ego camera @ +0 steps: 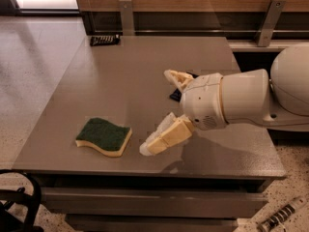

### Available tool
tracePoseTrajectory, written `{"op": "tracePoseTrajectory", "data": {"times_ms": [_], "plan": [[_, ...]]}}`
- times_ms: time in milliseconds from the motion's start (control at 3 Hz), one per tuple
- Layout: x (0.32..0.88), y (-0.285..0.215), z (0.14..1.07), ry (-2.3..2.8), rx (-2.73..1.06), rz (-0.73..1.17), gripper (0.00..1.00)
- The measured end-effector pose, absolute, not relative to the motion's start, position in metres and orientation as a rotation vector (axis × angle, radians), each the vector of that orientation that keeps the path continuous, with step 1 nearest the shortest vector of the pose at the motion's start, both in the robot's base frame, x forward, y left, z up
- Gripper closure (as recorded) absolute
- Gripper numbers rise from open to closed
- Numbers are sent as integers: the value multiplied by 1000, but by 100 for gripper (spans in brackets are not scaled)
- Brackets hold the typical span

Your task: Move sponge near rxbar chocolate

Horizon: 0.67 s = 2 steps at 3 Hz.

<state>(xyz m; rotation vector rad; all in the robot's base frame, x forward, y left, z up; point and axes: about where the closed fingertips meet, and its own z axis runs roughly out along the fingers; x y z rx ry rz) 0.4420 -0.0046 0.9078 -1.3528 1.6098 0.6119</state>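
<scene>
- The gripper [156, 111] hovers over the middle of the table [120, 81], fingers spread wide, holding nothing.
- The sponge [104, 136] lies near the front-left corner (green side up).
- The rxbar chocolate [104, 40] sits at the far-left corner.

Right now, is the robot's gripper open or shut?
Open. The gripper is just right of the sponge, not touching it. Its two fingers are spread wide apart and hold nothing.

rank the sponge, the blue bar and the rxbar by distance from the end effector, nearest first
End effector open, over the table middle.
1. blue bar, just behind it
2. sponge, near front edge
3. rxbar, far back edge
</scene>
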Motion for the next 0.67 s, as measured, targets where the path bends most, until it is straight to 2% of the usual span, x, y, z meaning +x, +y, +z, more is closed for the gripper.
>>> {"op": "tracePoseTrajectory", "data": {"times_ms": [667], "plan": [[431, 33, 878, 1595, -1343, 684, 0]]}}
